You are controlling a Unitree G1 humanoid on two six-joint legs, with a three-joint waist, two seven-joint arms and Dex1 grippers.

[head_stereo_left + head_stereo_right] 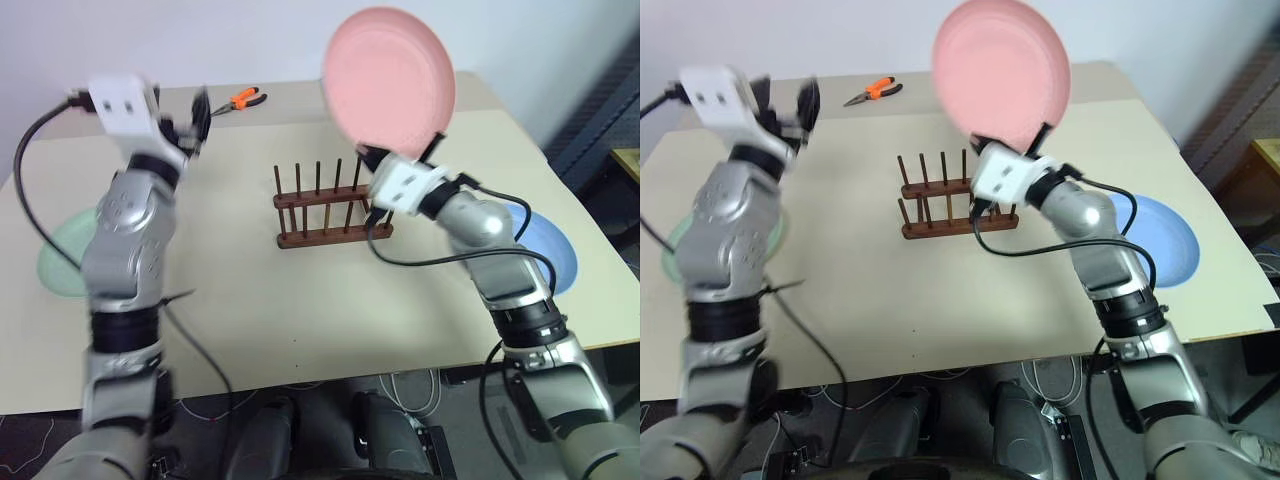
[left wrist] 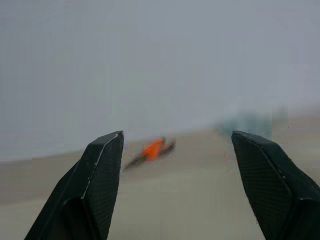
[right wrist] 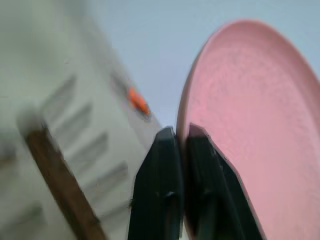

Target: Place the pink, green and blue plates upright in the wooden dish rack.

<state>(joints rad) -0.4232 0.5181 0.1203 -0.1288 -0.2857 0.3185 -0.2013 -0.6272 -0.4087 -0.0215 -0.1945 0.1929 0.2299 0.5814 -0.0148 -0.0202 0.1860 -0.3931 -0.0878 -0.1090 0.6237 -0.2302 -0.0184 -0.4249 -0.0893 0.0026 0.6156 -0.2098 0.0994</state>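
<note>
The pink plate [image 1: 390,80] stands nearly upright in the air above the right end of the wooden dish rack [image 1: 330,205]. My right gripper [image 3: 181,134] is shut on the plate's lower rim. The rack's pegs hold nothing. The green plate [image 1: 62,252] lies flat at the table's left side, partly behind my left arm. The blue plate [image 1: 550,250] lies flat on the right, partly under my right forearm. My left gripper [image 1: 197,120] is raised over the far left of the table, open, with nothing between its fingers [image 2: 102,165].
Orange-handled pliers [image 1: 243,98] lie near the table's far edge, behind the rack. The beige table [image 1: 300,310] has bare surface in front of the rack. A cable hangs from each wrist.
</note>
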